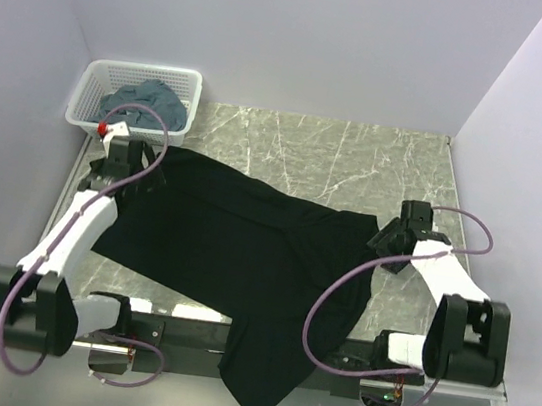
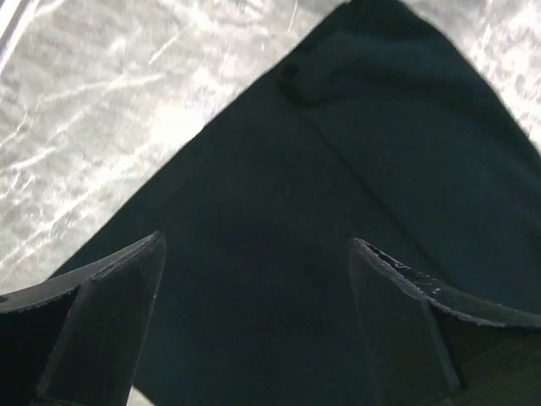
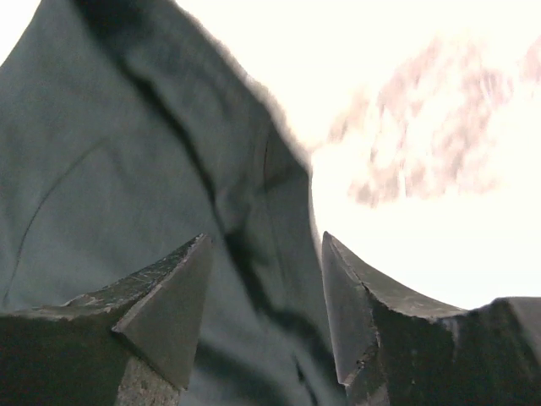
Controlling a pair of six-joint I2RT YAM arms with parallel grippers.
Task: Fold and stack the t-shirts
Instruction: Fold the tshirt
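Over the near edge of the tabletop (image 1: 357, 165) the black t-shirt (image 1: 234, 248) droops; left end effector (image 2: 254, 245) and right end effector (image 3: 266, 241) spread, gripping nothing. Overhanging weight may drag it off.

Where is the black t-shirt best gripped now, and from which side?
Probably the black t-shirt's far right corner on the table, approached from the right: the right end effector is already close there.

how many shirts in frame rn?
2 distinguishable: black shirt spread across the table, one end over the near edge; blue-grey shirt bunched in the basket. That heap may hide more.
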